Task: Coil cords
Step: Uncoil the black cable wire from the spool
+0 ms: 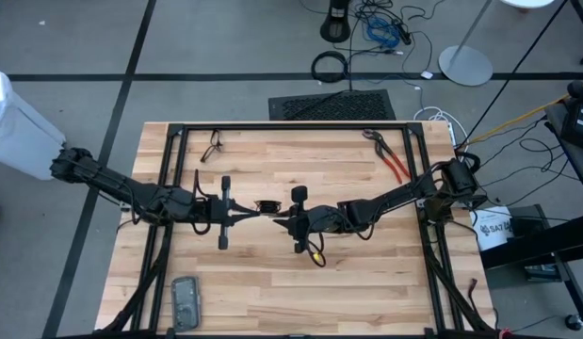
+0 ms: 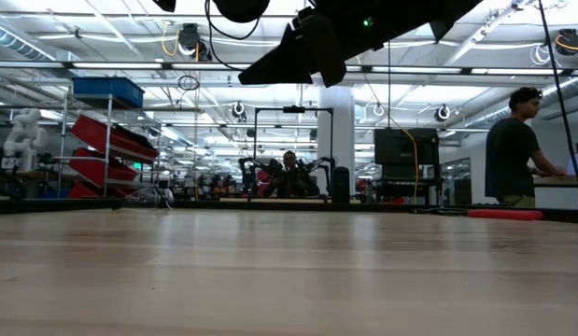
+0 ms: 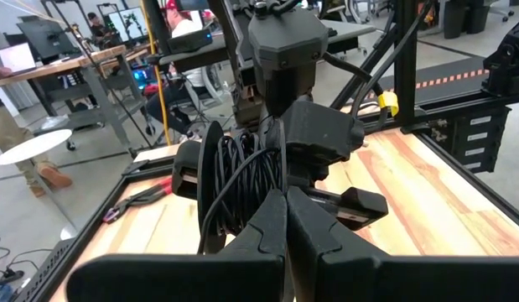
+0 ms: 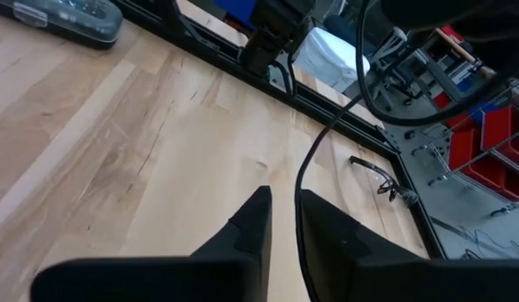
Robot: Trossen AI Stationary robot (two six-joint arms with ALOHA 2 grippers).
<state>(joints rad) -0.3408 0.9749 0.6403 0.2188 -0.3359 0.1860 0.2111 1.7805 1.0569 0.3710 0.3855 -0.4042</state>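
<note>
Your table (image 1: 272, 282) is pale wood planks inside a black frame. Both arms meet over its middle. Your left gripper (image 3: 286, 220) has its fingers pressed together, tips against a bundle of coiled black cord (image 3: 246, 180) held up in the air between the two arms. Your right gripper (image 4: 282, 220) stands narrowly parted, a strand of that cord running down between its fingers. Red-handled pliers (image 1: 393, 160) lie near the far right corner, a grey case (image 1: 186, 301) near the front left edge. Beyond the table you see a workshop: red bins on shelves, a white pillar, a person (image 2: 513, 149) standing at a desk on the right.
</note>
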